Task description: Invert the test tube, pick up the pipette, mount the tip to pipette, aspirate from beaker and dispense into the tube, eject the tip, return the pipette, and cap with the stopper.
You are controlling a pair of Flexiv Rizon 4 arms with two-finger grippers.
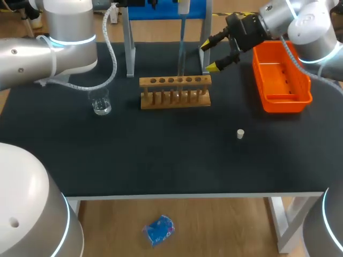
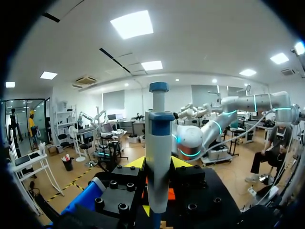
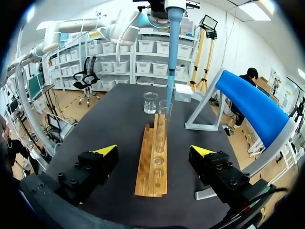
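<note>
The pipette (image 2: pixel 158 157) is being gripped by the left pincer (image 2: pixel 157 166) above the test tube (image 1: pixel 181 67) in the far-centre rack (image 1: pixel 175 92). The right pincer (image 1: pixel 209 56) is being held apart beside the rack. The stopper (image 1: pixel 240 134) is lying on the desk (image 1: pixel 161 158), near right.

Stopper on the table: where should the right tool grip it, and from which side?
Grip the stopper across its round sides, coming straight down from above. It is a short white plug sitting alone on the black table, right of the rack, so nothing should block a top-down pinch.
</note>
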